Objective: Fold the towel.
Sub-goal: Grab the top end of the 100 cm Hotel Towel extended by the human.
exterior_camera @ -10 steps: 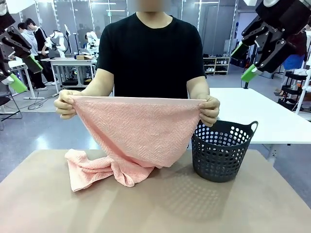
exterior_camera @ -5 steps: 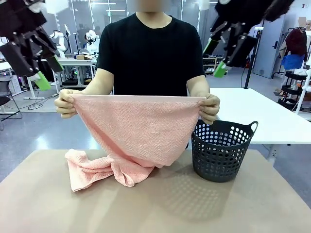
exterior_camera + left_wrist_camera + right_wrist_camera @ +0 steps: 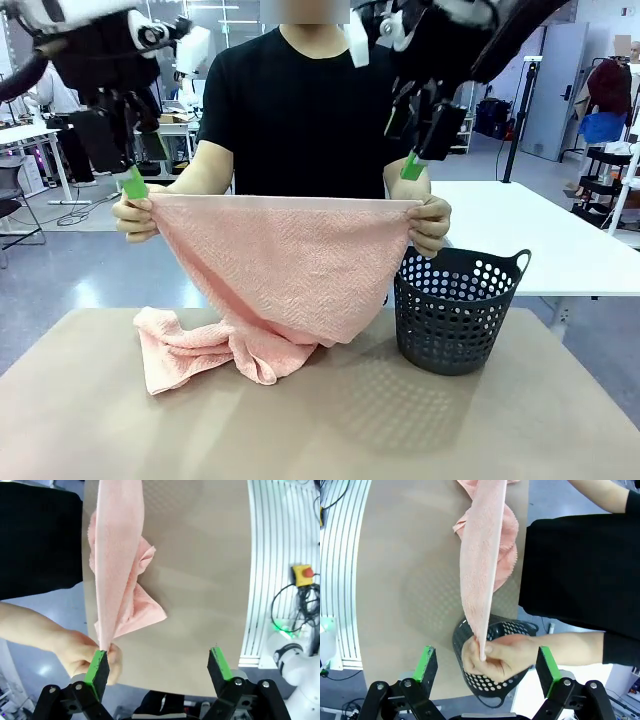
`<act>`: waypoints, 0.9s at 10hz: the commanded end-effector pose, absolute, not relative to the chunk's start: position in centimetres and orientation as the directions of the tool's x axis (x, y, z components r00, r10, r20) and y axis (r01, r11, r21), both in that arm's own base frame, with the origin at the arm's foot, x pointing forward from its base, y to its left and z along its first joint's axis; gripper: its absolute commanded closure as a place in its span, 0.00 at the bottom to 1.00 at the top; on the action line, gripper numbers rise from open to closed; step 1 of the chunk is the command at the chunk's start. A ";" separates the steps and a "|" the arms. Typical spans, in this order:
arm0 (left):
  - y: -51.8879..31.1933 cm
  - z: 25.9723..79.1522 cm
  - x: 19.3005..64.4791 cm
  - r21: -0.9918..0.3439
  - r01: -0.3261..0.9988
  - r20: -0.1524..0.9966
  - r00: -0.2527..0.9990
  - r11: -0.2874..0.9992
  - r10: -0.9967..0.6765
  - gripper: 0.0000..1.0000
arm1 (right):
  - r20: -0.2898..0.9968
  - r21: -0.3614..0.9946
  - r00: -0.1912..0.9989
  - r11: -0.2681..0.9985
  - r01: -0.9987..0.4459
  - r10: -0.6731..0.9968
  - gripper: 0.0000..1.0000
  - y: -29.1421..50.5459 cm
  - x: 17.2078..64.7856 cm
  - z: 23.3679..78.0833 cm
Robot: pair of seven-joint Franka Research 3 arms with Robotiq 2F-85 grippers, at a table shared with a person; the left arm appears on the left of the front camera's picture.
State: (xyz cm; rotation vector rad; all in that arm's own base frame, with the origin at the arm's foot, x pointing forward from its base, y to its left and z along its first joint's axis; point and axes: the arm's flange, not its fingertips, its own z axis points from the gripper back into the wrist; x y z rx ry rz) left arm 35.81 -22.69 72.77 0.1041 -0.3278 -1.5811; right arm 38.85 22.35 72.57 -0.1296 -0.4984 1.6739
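Note:
A person stretches the top edge of the pale pink towel (image 3: 290,265) between two hands (image 3: 135,215) above the table, and its lower part lies bunched on the tabletop. My left gripper (image 3: 125,170) hangs open just above the towel corner at picture left. In the left wrist view that corner of the towel (image 3: 117,555) and the holding hand (image 3: 82,652) lie by one finger of the left gripper (image 3: 159,667). My right gripper (image 3: 425,150) is open above the other corner. The right wrist view shows the right gripper (image 3: 486,664) straddling the hand (image 3: 500,655) that pinches the towel (image 3: 482,555).
A dark perforated basket (image 3: 455,320) stands on the brown table (image 3: 400,430) at the right, under the person's hand, and its mesh wall appears as the basket (image 3: 506,626) in the right wrist view. A white table (image 3: 540,240) stands behind it.
Both arms have swung inward and down from the upper corners to just above the person's hands. The towel and the hands have stayed still. Both grippers remain open.

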 end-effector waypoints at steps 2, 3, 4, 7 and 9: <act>-23.9 70.7 37.5 0.324 0.945 0.107 -0.070 -0.031 -0.992 0.00 | 0.201 -0.338 -0.155 -0.080 -0.938 0.967 0.00 23.8 40.5 69.3; -23.9 69.9 38.2 0.320 0.947 0.111 -0.061 -0.022 -0.992 0.00 | 0.193 -0.322 -0.151 -0.083 -0.943 0.970 0.00 24.1 40.9 68.5; -23.7 69.2 38.7 0.315 0.949 0.126 -0.055 -0.013 -0.990 0.00 | 0.186 -0.312 -0.151 -0.087 -0.946 0.971 0.00 24.3 41.4 67.9; -23.5 67.5 40.5 0.331 0.943 0.057 0.010 0.029 -0.998 0.00 | 0.185 -0.278 -0.145 -0.090 -0.956 0.972 0.00 25.4 42.6 66.7; -23.4 66.6 41.5 0.305 0.952 0.076 0.008 0.031 -0.997 0.00 | 0.171 -0.241 -0.143 -0.099 -0.965 0.975 0.00 26.2 43.0 65.7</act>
